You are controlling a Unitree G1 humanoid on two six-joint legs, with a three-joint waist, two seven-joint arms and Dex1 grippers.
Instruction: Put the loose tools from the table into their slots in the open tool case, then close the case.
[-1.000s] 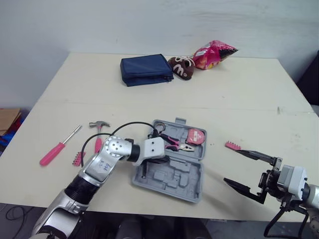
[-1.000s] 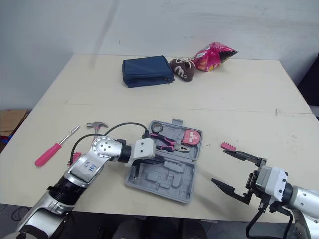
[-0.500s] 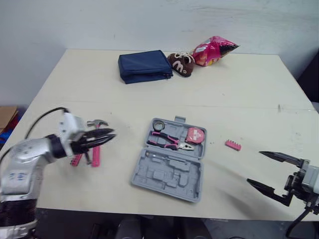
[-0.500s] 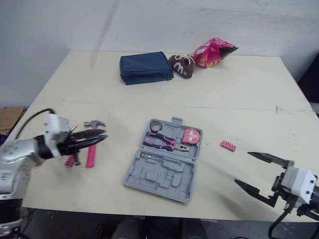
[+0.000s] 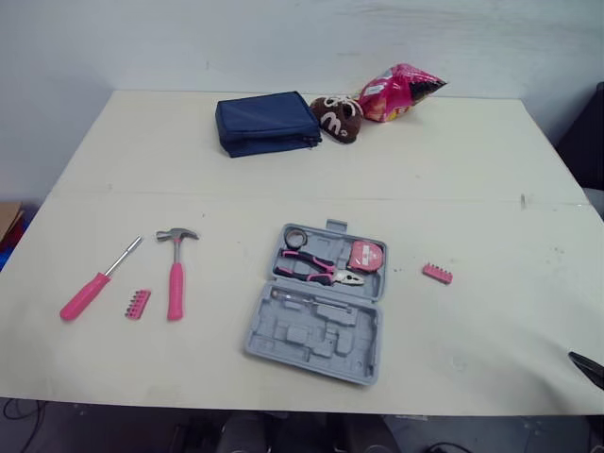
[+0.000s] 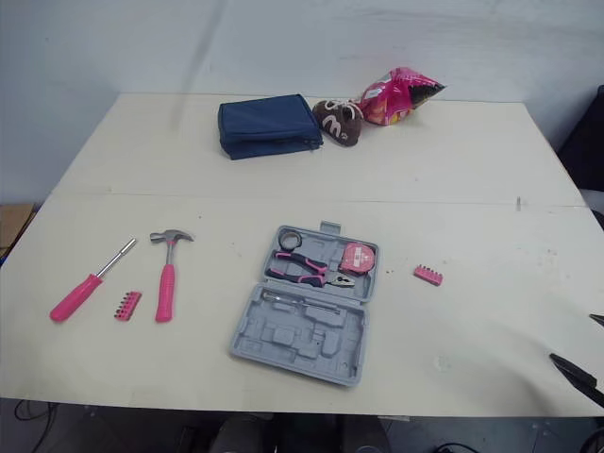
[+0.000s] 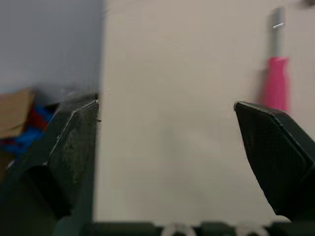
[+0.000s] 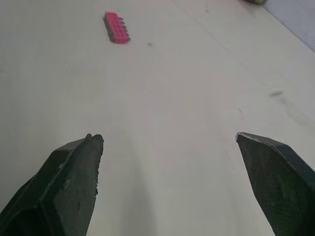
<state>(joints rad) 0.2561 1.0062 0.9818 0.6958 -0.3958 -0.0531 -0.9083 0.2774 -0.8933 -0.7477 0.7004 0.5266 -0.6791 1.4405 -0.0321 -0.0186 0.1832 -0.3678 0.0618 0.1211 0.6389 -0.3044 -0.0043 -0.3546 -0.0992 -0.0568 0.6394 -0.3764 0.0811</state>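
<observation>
Change: half a second back the left arm hung over the hammer (image 5: 176, 278); a second back it was reaching into the tool case (image 5: 321, 342). It has since swung clear to the worktop's (image 5: 472, 189) left edge. The right arm has also backed off, to the near right corner. The tools lie as they did; the slight shift of the whole scene is the camera.

Claws: left claw (image 7: 166, 104) has its fingers wide apart with nothing between them. It hangs at the worktop edge, with the screwdriver (image 5: 101, 278) ahead of it. Right claw (image 8: 168, 138) is likewise spread and empty over bare worktop, well short of the right bit strip (image 5: 437, 274).

Meaning, as I judge it: no tool is in hand and packing is only partly done. Four loose items remain, and the case cannot be closed yet. The left claw seems best placed for the screwdriver.

Tool case: grey moulded plastic, lying open and flat near the front middle of the worktop. The far half holds the pink-handled pliers (image 5: 316, 272) and the tape measure (image 5: 366, 257). The near half shows mostly empty recesses.

Loose tools: the hammer, the screwdriver and the left bit strip (image 5: 138, 304) sit together left of the case, the strip between the two handles. The right bit strip lies alone just right of the case.
</observation>
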